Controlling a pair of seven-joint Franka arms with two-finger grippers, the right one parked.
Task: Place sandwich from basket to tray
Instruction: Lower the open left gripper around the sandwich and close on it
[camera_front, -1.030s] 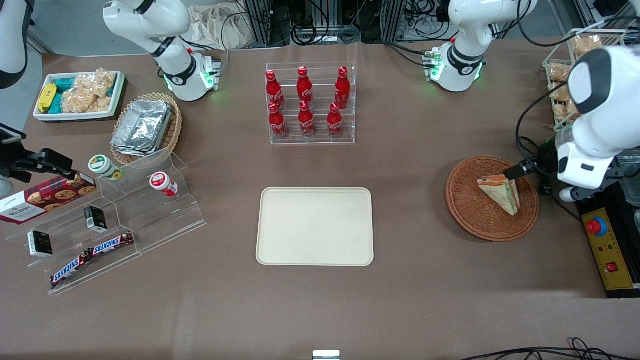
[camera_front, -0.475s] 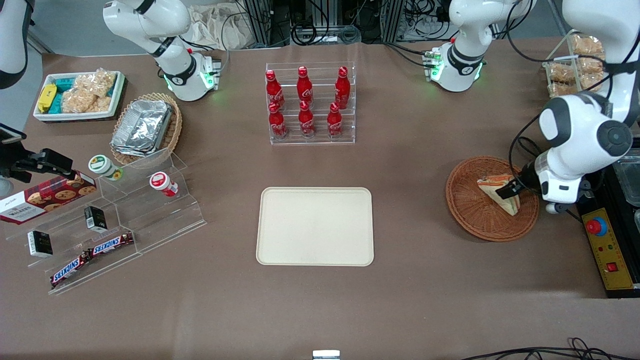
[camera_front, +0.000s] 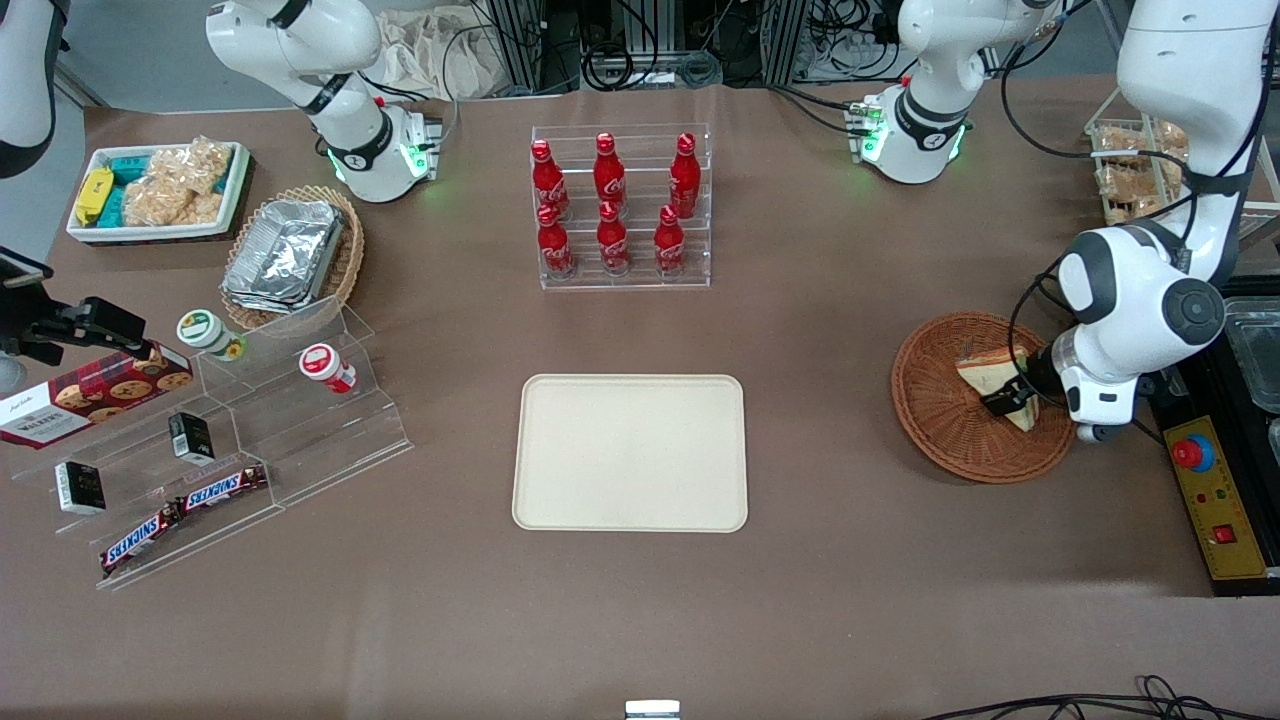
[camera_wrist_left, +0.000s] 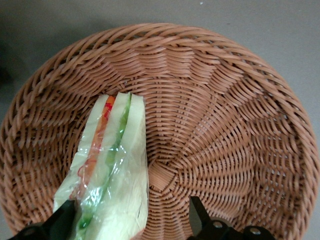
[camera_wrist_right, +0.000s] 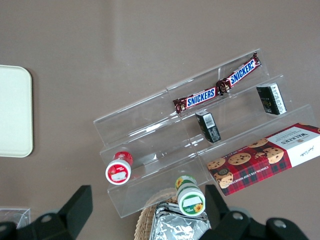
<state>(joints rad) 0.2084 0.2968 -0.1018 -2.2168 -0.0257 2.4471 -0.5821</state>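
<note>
Left gripper (camera_front: 1008, 399) is down in the basket (camera_front: 940, 420), at the working arm's end of the surface (camera_front: 840, 600). Fingers (camera_wrist_left: 64, 220) spread, one on each side of the sandwich (camera_wrist_left: 112, 170); wrist view shows one finger tip right against the wrap and the other standing apart over bare wicker, so not pinching.

Sandwich lies on its side in the basket, filling edge (orange, green layers) visible through the clear wrap, pointed end toward the basket rim nearer the front camera. It sits off-centre, on the arm's side of the basket.

Tray (camera_front: 630, 452) sits mid-surface, well apart from the basket, nothing on it. Rack of red cola bottles (camera_front: 612, 205) stands farther from the front camera than the tray.
</note>
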